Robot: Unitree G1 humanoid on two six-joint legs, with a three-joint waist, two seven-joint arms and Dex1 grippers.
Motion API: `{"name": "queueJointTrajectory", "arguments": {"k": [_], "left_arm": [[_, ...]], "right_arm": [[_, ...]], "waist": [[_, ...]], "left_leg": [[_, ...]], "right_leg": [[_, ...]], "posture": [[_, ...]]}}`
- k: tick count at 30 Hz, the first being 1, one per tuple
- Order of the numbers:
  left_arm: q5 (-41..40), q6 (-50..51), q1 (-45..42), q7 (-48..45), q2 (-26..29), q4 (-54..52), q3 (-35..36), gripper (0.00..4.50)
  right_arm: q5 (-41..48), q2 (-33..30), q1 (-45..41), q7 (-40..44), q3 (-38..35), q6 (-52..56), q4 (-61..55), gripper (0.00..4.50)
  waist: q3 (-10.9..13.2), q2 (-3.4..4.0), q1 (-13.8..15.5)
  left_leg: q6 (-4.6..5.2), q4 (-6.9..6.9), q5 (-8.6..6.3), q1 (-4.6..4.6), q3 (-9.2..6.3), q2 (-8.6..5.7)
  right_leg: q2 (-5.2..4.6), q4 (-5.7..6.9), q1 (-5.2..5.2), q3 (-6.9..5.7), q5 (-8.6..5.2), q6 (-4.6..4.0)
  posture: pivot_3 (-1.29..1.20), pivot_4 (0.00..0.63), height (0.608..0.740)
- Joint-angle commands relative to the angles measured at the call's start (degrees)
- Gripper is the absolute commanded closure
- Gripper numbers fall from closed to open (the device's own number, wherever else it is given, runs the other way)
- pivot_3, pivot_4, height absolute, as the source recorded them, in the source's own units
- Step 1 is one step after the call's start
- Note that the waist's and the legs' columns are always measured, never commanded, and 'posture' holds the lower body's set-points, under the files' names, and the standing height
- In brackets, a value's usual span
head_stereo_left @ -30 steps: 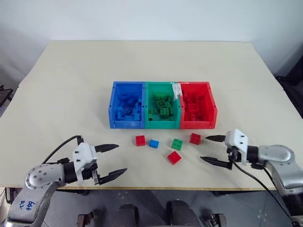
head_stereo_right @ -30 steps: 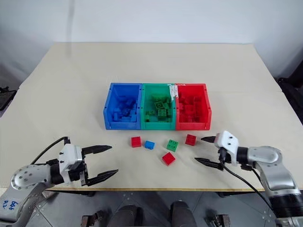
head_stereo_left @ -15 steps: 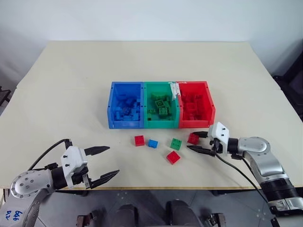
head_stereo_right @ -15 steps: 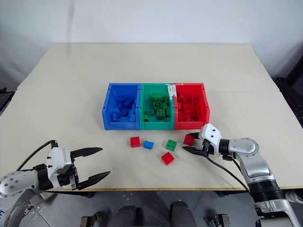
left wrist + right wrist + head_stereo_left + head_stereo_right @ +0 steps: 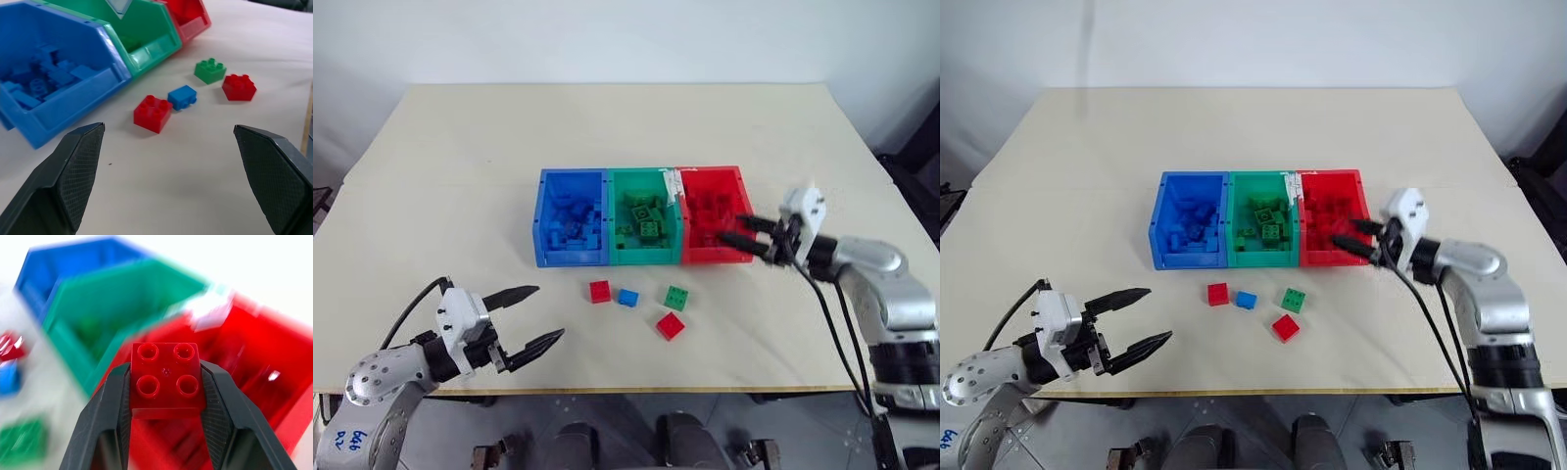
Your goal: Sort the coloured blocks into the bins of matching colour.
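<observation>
Red block (image 5: 166,380) pinched above red bin (image 5: 745,217); four blocks loose.

Four loose blocks (image 5: 1255,305) are being left on the table (image 5: 1067,196) before the bins (image 5: 1259,232), while the right gripper (image 5: 1349,243) is being held over the red bin (image 5: 1361,211).

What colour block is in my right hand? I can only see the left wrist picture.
Observer: A red block, pinched between the right hand's two fingers.
Operator: Where is that hand now?
Observer: At the red bin's right front corner, with its fingertips over the bin's edge.
Operator: Does the red bin already hold blocks?
Observer: Yes, a pile of red ones lies inside it.
Operator: Is my left hand near anything?
Observer: No, the left hand is open near the table's front edge, apart from the four loose blocks.
</observation>
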Motion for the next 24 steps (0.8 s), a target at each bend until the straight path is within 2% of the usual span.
{"name": "queueJointTrajectory", "arguments": {"k": [1, 4, 7, 10, 13, 19, 22, 24], "left_arm": [[-1.16, 0.19, -0.25, 1.12, -0.21, -2.45, 0.94, 0.00], [-1.09, 0.30, -0.49, 1.80, -0.38, -2.57, 0.83, 0.00], [-1.34, 0.83, -0.95, 2.26, -0.32, -2.73, 0.45, 0.00], [-2.88, 2.73, -1.37, 1.94, 0.00, -2.76, 0.09, 0.00], [-4.33, 5.50, -3.48, 0.39, 1.41, -0.99, -0.94, 0.00], [1.35, 0.63, -11.33, -3.60, 2.27, 5.09, -6.71, 0.00], [6.40, -9.65, -15.02, -5.17, -0.32, 9.33, -9.49, 0.00], [7.10, -10.87, -16.33, -6.36, -0.87, 10.93, -11.00, 0.00]], "right_arm": [[-2.32, 1.82, -3.26, -1.52, 0.13, -3.68, 5.51, 3.02], [-5.00, 2.80, -5.45, -2.93, 1.14, -5.08, 9.25, 3.02], [-5.46, 2.80, -6.03, -2.79, 1.29, -5.64, 10.26, 1.92], [-6.37, 1.54, -4.82, -3.76, -0.46, -8.62, 9.75, 1.00], [-2.89, -2.19, 2.06, 0.07, -5.28, -9.10, 4.20, 0.03], [-0.17, -8.06, 22.63, 7.53, -13.46, -14.32, -6.55, 0.03], [-3.20, -10.01, 30.25, 9.41, -16.26, -22.12, -6.10, 0.03], [-3.62, -10.95, 33.39, 11.27, -17.64, -26.30, -3.94, 0.03]], "waist": [[0.00, 0.00, 0.18], [0.00, 0.00, 0.17], [0.00, 0.00, 0.19], [0.00, 0.00, 0.14], [0.00, 0.00, 0.52], [0.00, 0.01, 1.82], [0.01, 0.01, 1.68], [0.01, 0.01, 1.47]], "left_leg": [[0.02, 0.00, -0.01, -0.01, 0.00, -0.04], [0.10, 0.02, -0.05, -0.08, 0.01, -0.16], [0.15, 0.02, -0.08, -0.12, -0.01, -0.18], [0.17, 0.02, -0.09, -0.14, -0.01, -0.19], [0.17, 0.03, -0.09, -0.17, -0.04, -0.20], [0.21, 0.15, -0.11, -0.55, -0.36, -0.30], [0.24, 0.20, -0.11, -0.53, -0.27, -0.35], [0.30, 0.21, -0.08, -0.45, -0.07, -0.39]], "right_leg": [[-0.03, 0.00, 0.00, 0.00, 0.00, 0.00], [-0.15, 0.00, -0.05, 0.00, 0.00, 0.00], [-0.17, -0.02, -0.08, -0.06, 0.00, 0.00], [-0.18, -0.01, -0.08, -0.07, 0.00, 0.01], [-0.19, -0.02, -0.07, -0.11, 0.00, 0.01], [-0.22, -0.05, -0.11, -0.46, 0.02, 0.04], [-0.19, -0.07, -0.05, -0.65, 0.06, 0.12], [-0.16, -0.18, -0.04, -0.79, 0.10, 0.19]], "posture": [[0.00, 0.150, 0.740], [0.00, 0.150, 0.740], [0.00, 0.150, 0.740], [0.00, 0.150, 0.740], [0.00, 0.150, 0.740], [0.00, 0.150, 0.740], [0.00, 0.150, 0.740], [0.00, 0.150, 0.740]]}}
